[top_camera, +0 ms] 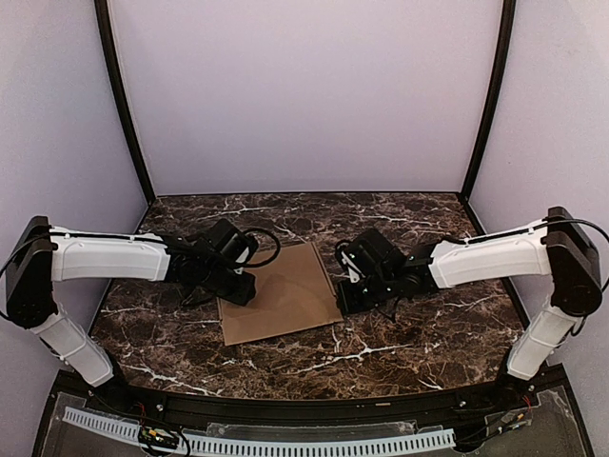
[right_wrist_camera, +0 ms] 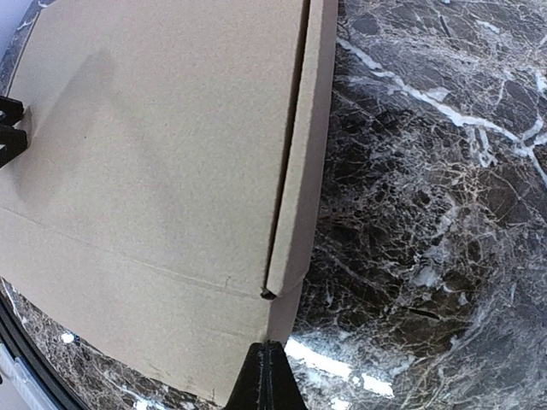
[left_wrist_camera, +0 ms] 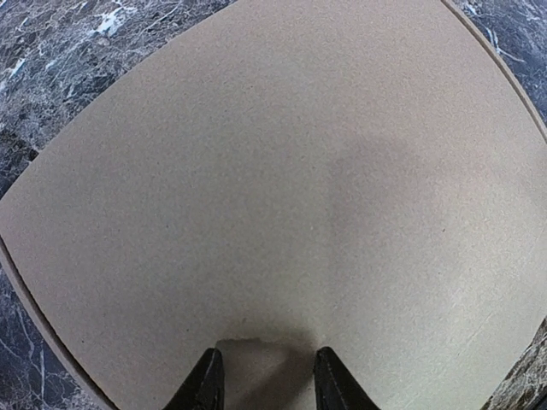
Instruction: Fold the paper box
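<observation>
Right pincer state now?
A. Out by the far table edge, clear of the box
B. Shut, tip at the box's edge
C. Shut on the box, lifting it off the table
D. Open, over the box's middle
B: in the right wrist view the right pincer has its fingers pressed together, tip at the edge of the box, which lies flat on the table.
</observation>
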Tool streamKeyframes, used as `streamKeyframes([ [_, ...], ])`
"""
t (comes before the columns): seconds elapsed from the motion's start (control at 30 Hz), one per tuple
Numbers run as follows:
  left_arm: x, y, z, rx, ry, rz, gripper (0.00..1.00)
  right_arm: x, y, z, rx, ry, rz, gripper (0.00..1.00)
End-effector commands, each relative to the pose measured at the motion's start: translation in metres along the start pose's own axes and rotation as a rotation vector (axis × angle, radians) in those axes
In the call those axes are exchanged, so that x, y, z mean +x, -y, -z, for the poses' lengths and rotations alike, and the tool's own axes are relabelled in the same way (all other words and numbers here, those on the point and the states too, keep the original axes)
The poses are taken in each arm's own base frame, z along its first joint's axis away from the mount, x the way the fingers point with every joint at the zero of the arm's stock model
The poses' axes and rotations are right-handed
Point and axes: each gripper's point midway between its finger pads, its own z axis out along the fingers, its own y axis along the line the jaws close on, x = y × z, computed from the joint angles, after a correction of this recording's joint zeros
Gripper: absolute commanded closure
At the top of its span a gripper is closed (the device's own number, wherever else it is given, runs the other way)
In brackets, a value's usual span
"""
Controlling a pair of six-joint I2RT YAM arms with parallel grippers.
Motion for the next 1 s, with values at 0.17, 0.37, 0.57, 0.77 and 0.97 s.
streamKeyframes([
  [0.17, 0.044, -0.002, -0.012, 0.012, -0.15, -0.005, 0.64, -0.013, -0.013, 0.027, 0.021, 0.041, 0.049, 1.0],
  [0.37, 0.044, -0.002, -0.012, 0.011, -0.15, -0.005, 0.64, -0.019, -0.042, 0.039, -0.049, 0.066, 0.08, 1.0],
  [0.57, 0.043, 0.0, -0.012, 0.017, -0.148, -0.002, 0.64, -0.013, -0.072, 0.032, -0.161, 0.066, 0.086, 1.0],
  [0.77, 0.024, 0.006, 0.003, 0.039, -0.107, -0.009, 0.6, -0.011, -0.069, 0.028, -0.152, 0.063, 0.099, 0.99],
  [0.97, -0.008, 0.008, 0.043, 0.048, -0.014, -0.03, 0.46, -0.016, -0.051, 0.039, -0.105, 0.109, 0.111, 0.8],
])
